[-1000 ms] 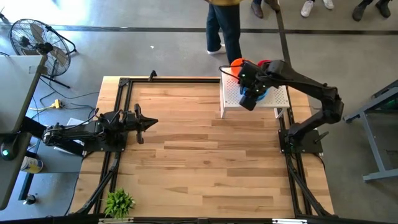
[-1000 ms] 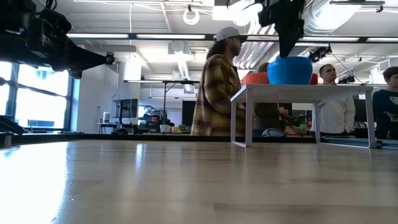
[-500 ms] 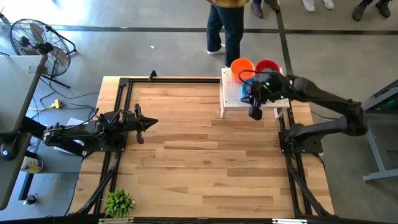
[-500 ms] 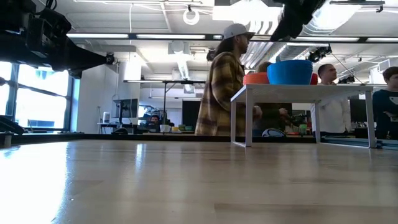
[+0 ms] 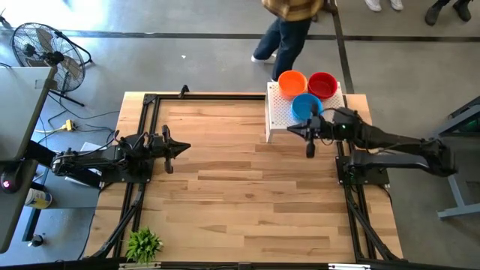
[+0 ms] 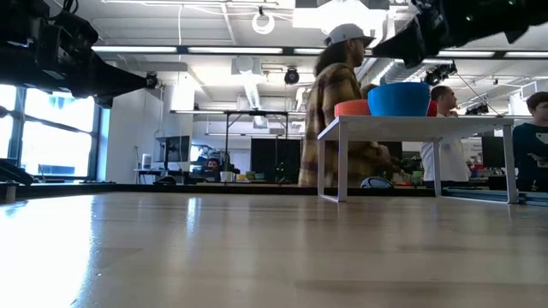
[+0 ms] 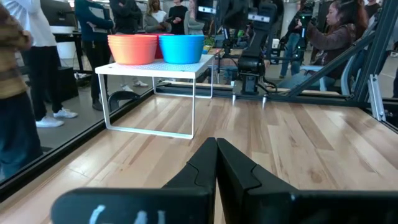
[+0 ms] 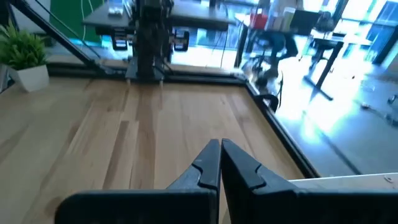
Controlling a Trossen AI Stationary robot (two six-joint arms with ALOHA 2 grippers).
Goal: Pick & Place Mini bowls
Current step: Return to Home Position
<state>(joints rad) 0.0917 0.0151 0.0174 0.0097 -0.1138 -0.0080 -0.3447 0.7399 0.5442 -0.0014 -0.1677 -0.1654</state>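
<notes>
Bowls (image 5: 307, 94): set on shelf (image 5: 279, 120). Right fingers (image 8: 210, 167), clenched empty beside it, judged due for retraction home; left fingers (image 7: 205, 165) clenched over counter (image 5: 225, 172).

Both arms are matte black all over. The left arm (image 5: 97, 161) is a chain of chunky rounded segments on a squat base at the left edge of the pale wooden worktop (image 5: 225, 187). The right arm (image 5: 397, 141) has the same build, with long slim links. The left gripper (image 7: 216, 142) and right gripper (image 8: 219, 142) each carry two dark wedge-shaped fingers (image 7: 200, 171) with stepped, angular edges, set on a broad black bar. The left bar bears faint white strokes.
</notes>
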